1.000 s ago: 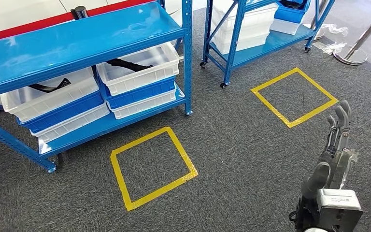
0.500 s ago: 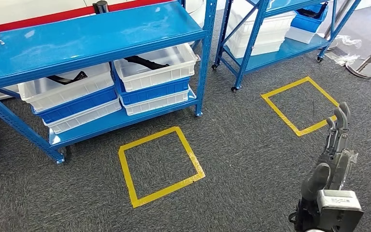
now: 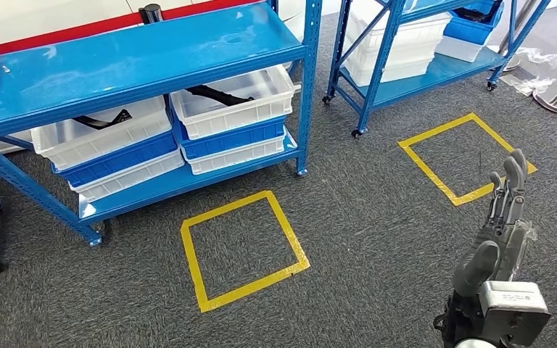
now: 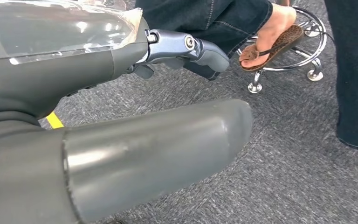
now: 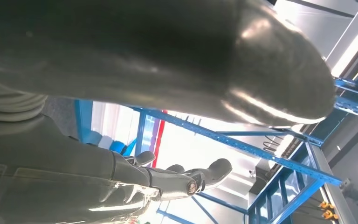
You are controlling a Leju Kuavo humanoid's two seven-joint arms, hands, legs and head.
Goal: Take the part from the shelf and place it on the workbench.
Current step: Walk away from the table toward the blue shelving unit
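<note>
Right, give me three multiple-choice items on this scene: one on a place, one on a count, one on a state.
1. Where do the black parts lie?
A. In the white bins on the near shelf
B. On the carpet
C. Inside a yellow square

2. How many yellow tape squares mark the floor?
A. One
B. Two
C. Four

3. What is the right robot hand doing?
A. Holding a black part
B. Gripping a bin
C. Holding nothing, fingers extended

Answers:
1. A: one black part lies in the left white bin and another black part in the right white bin on the near shelf.
2. B: a near yellow square and a far yellow square mark the carpet.
3. C: the right robot hand hangs over the carpet with its fingers straight and nothing in it.
</note>
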